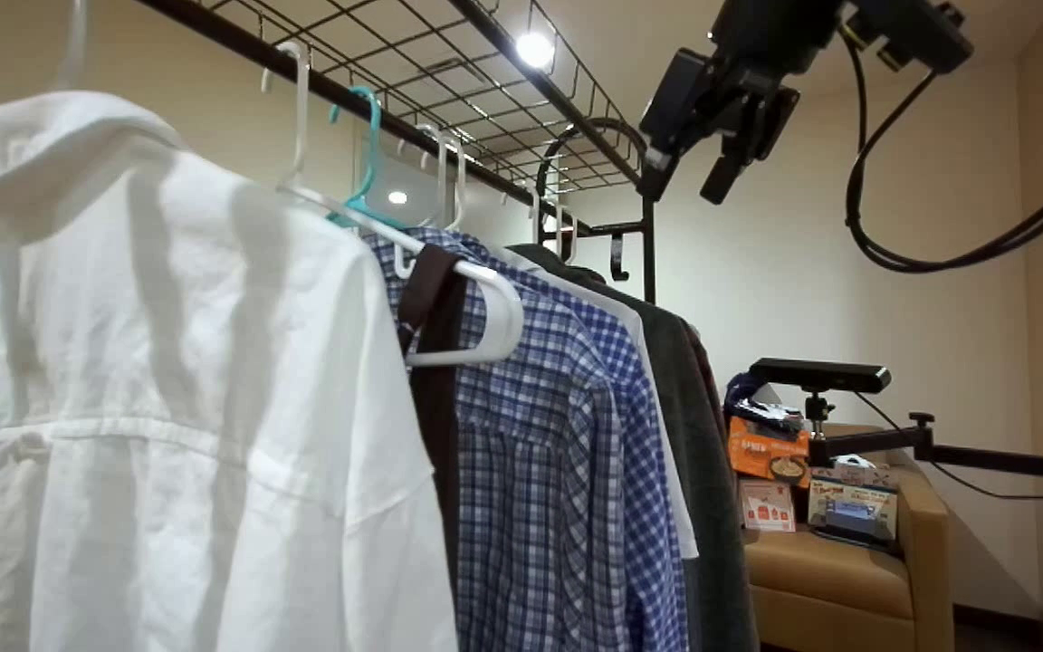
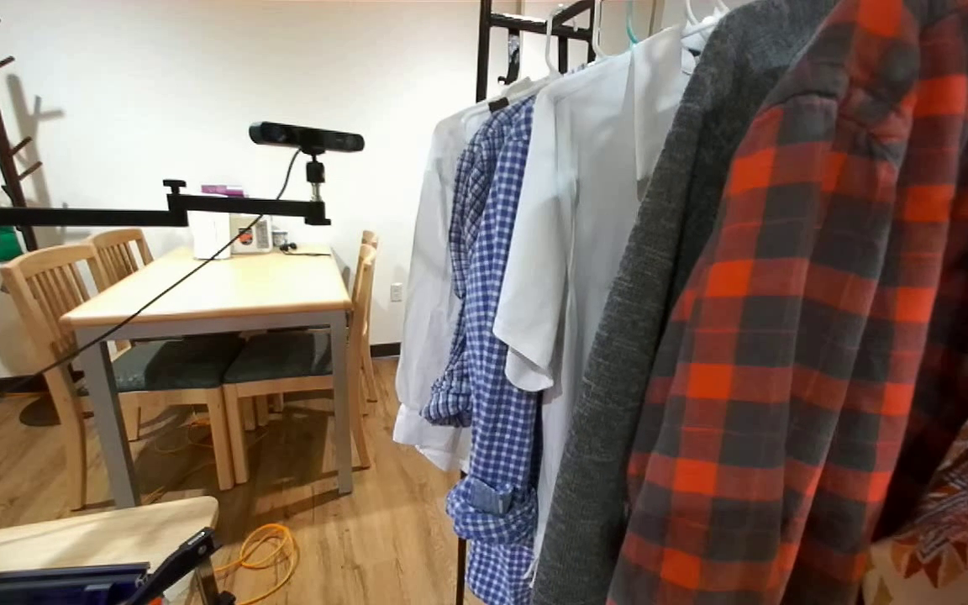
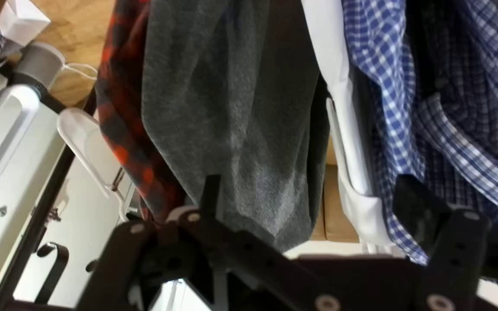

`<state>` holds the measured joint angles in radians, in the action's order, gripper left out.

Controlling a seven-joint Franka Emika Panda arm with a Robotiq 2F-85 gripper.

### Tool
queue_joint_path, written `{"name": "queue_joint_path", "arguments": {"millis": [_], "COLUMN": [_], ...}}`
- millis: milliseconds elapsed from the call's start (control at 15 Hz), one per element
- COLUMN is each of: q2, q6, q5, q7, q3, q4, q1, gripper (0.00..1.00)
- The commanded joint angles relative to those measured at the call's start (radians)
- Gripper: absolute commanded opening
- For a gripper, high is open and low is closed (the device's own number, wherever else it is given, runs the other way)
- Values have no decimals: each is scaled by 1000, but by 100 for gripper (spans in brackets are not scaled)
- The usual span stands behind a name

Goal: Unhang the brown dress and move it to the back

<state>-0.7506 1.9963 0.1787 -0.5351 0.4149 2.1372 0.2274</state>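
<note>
White collared cloth shirt [image 1: 186, 362] hangs near left; strapped dark-brown cloth dress [image 1: 437, 389], on white plastic hanger [image 1: 508, 319], between it and blue-and-white plaid shirt [image 1: 521, 453]; black two-fingered gripper [image 1: 683, 188], jaws spread, at right.

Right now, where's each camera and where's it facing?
In an exterior view: by the white shirt, looking along the rack past the brown dress; open gripper shows.
In an exterior view: by the red plaid shirt, facing the table; no gripper.
Wrist view: on the wrist, facing clothes; fingers show.
Both exterior views share the blue gingham shirt.
</note>
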Motion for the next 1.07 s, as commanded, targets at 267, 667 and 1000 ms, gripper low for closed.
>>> {"name": "queue_joint_path", "arguments": {"millis": [267, 667, 1000], "q2": [-131, -301, -300], "q6": [-186, -230, -216], "q5": [-49, -60, -51], "q7": [14, -21, 6], "q3": [-165, -138, -136], "q4": [103, 259, 255], "q1": [-154, -171, -161], "gripper": [100, 100, 100]}}
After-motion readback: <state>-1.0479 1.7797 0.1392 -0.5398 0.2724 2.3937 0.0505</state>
